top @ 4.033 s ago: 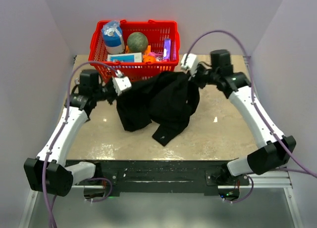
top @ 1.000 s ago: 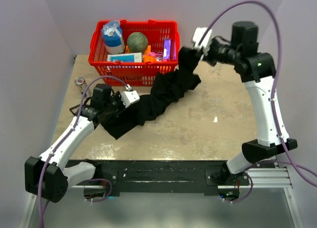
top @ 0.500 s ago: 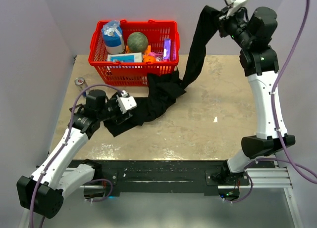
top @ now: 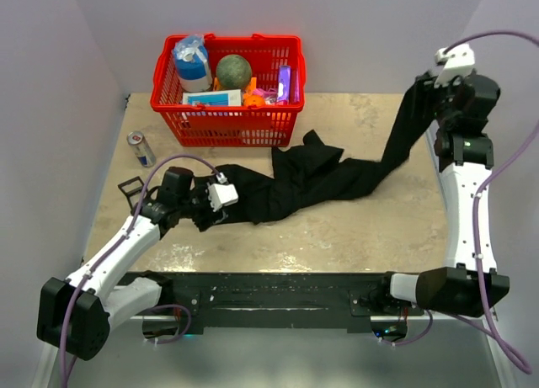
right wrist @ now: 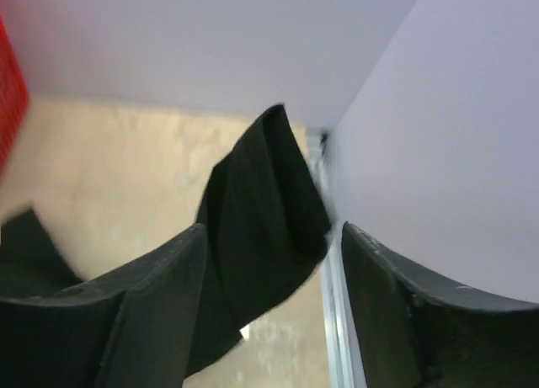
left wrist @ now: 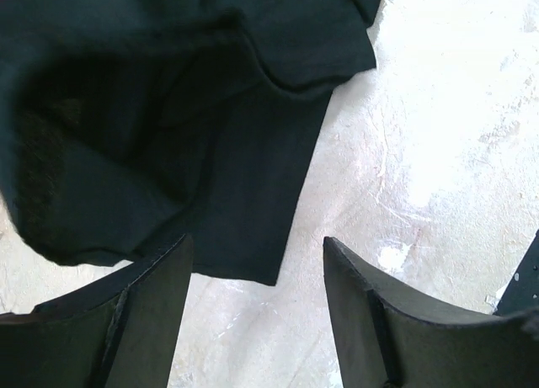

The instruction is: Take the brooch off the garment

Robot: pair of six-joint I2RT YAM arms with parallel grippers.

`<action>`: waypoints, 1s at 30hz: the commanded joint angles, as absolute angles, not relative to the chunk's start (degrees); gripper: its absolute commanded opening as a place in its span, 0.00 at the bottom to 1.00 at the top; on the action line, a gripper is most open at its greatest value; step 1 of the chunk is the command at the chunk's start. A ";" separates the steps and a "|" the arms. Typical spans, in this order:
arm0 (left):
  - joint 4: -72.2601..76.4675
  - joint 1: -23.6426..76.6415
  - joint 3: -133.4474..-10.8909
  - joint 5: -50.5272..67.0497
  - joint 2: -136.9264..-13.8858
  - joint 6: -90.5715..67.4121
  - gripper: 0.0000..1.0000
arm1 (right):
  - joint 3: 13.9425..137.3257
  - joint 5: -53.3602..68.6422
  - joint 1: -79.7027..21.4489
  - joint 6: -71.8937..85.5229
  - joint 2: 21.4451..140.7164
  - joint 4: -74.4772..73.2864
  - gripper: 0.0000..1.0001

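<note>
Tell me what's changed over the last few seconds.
The right gripper swung the garment up, then out to the right, stretching it across the table, and its jaws have opened. The left gripper let go and hovers open over its edge. The red basket stayed put.

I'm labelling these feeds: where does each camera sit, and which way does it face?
Top external: above and behind the arms, looking down on the table, black shirt and red basket; both arms show.
Left wrist: on the left arm, looking down past the left fingers at the shirt's edge on the table.
Right wrist: on the right arm, looking past the right fingers at a raised strip of shirt and walls.
Shared: all see the shirt and table.
</note>
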State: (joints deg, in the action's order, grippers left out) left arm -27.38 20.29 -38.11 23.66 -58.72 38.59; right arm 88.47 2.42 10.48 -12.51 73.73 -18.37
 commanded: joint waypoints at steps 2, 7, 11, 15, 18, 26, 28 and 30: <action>-21.45 20.39 -39.20 25.31 -58.97 35.86 0.67 | 81.49 20.96 9.93 -21.95 72.08 -27.33 0.75; -14.87 20.39 -40.51 24.26 -60.37 31.65 0.68 | 80.25 38.14 5.73 -28.39 76.71 -33.04 0.76; -15.21 20.04 -44.12 24.08 -64.24 28.40 0.68 | 79.02 43.06 2.29 -30.31 84.44 -33.84 0.79; -14.15 19.51 -45.35 25.04 -64.95 23.74 0.68 | 76.99 42.80 -4.46 -34.36 89.80 -31.99 0.83; -15.20 19.34 -46.76 27.67 -66.27 20.14 0.68 | 78.66 43.33 -7.02 -33.58 95.68 -29.80 0.84; -12.83 19.34 -47.20 26.28 -67.24 8.36 0.72 | 81.39 39.30 -14.23 -24.45 100.20 -23.04 0.99; -12.66 19.16 -47.11 26.45 -67.59 6.51 0.72 | 79.03 32.74 -16.52 -18.06 99.32 -20.58 0.99; -12.39 18.90 -46.93 27.68 -67.76 4.23 0.72 | 76.39 28.06 -18.18 -10.42 98.44 -16.80 0.99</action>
State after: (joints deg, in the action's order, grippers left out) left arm -15.22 19.59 -45.12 25.76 -67.22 11.20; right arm 78.63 36.80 -14.94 -23.92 102.04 -25.34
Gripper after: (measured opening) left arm 0.716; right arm 0.986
